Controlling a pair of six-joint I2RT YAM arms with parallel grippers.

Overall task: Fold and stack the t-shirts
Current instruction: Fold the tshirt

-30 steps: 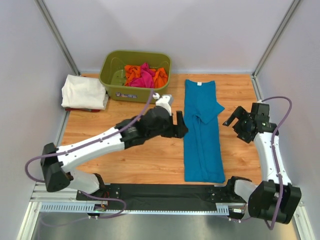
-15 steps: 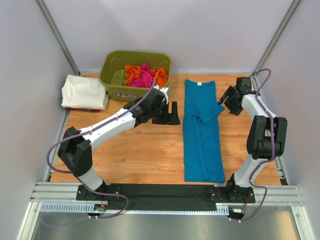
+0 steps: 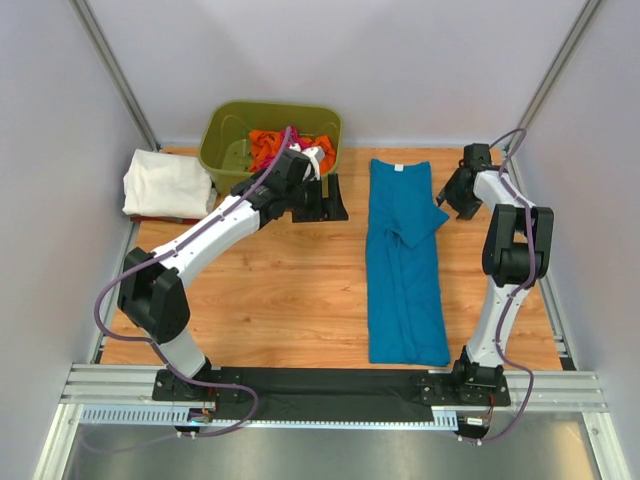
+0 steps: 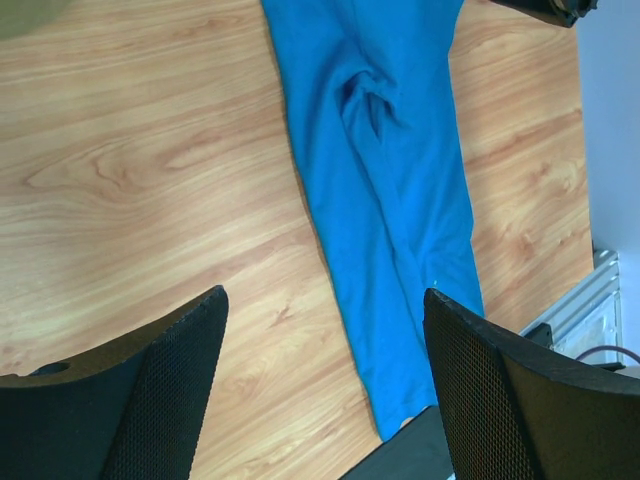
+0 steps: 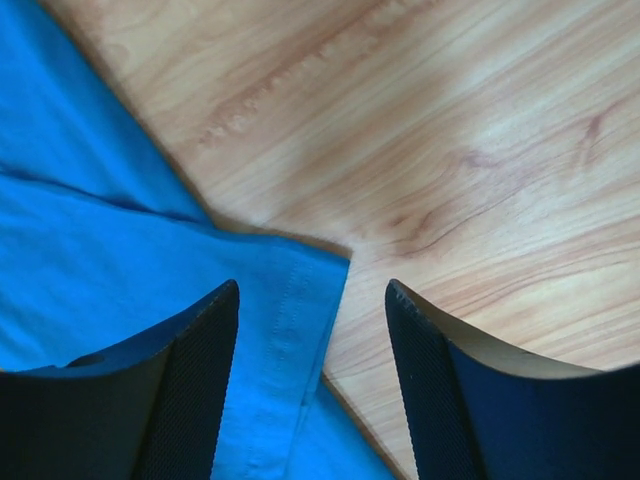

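**Grab the sleeve that sticks out**

The blue shirt (image 3: 405,270) lies long and narrow on the bench (image 3: 300,290), with one sleeve (image 5: 265,300) poking out on my right. My right end effector (image 5: 310,285) hangs over the sleeve's corner with its jaws apart, one on each side of the hem, not pinching yet. I should go low, catch only the sleeve, then lay it inward flat. My left end effector (image 4: 325,295) is wide open and holds nothing, near the tub (image 3: 222,160).
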